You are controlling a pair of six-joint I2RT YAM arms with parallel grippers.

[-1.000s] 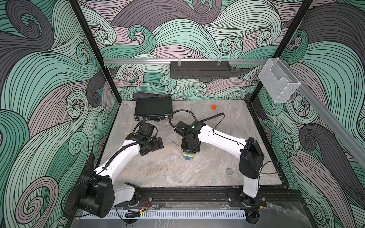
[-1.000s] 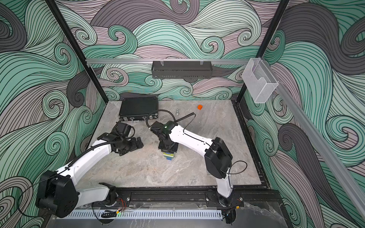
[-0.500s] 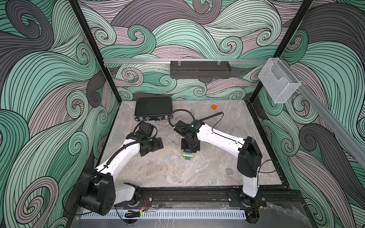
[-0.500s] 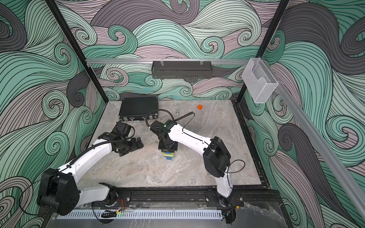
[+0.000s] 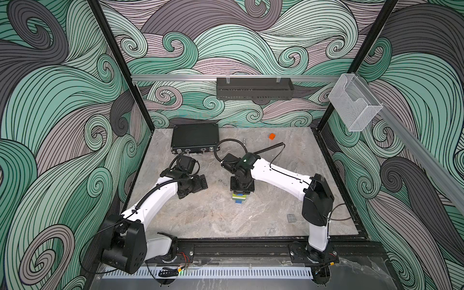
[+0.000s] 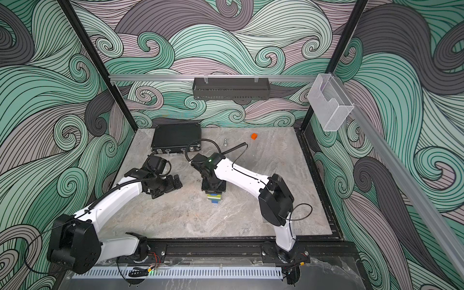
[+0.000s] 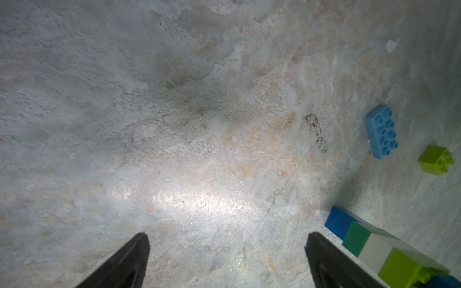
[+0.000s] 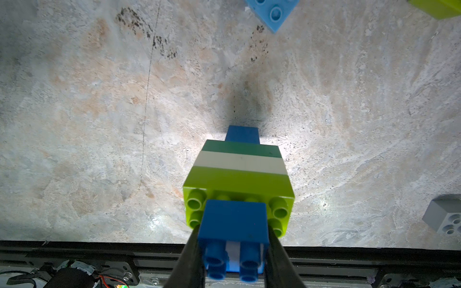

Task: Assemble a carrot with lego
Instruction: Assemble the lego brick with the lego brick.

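- The carrot (image 8: 239, 179) is standing on its narrow blue tip near the middle of the worktop (image 5: 200, 221), under the right arm. Whether the tip is actually bearing on the surface I cannot tell.
- Toppling is looking like the main risk. The wide lime band is sitting high over a small foot, so any sideways drag from the right jaws as they let go could be tipping the whole stack over.
- A slanted push could be leaving the dark blue brick (image 8: 234, 222) half seated on the lime studs, or springing a lower joint apart.
- Nothing is bracing the stack from the other side.
- The right jaws are clamping the dark blue brick by its two sides, narrowly apart, with the brick sitting on top of the lime band.
- The left jaws are standing wide apart, holding nothing and hanging over bare worktop near the carrot without touching it.
- A light blue brick (image 7: 381, 132), a small lime brick (image 7: 436, 160) and a grey brick (image 8: 444, 217) are lying loose nearby.
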